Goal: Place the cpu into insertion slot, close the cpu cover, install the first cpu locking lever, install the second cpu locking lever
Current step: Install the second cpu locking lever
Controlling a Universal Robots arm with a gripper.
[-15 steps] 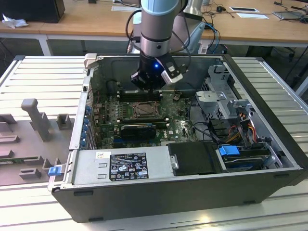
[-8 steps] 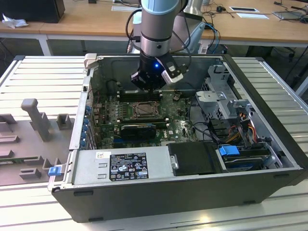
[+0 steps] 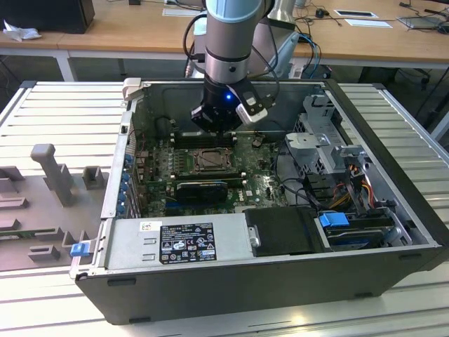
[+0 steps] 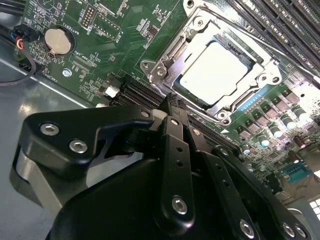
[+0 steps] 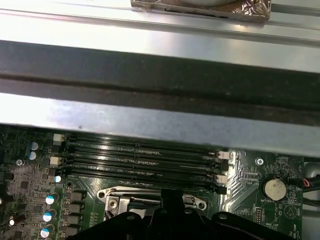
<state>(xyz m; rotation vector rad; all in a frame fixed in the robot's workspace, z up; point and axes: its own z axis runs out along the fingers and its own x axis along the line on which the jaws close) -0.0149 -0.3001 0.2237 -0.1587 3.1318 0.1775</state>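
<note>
Find the cpu (image 4: 215, 70) seated flat in the slot (image 3: 193, 161), bright metal top up, ringed by the cover (image 4: 165, 60) lying down over the slot and showing through its cut-out. Read the gripper (image 4: 169, 102) as closed on nothing, with fingertips pressed together, hanging at the slot's edge on the side towards the memory slots (image 5: 140, 155). Cannot tell whether it touches the cover.

Treat the cpu as light, stiff and fragile, probably slippery on that smooth top. Take it by two opposite edges only, never by the underside. Treat the cover as thin, springy sheet metal. Press on the frame's rim beside the slot, not on the chip.
</note>
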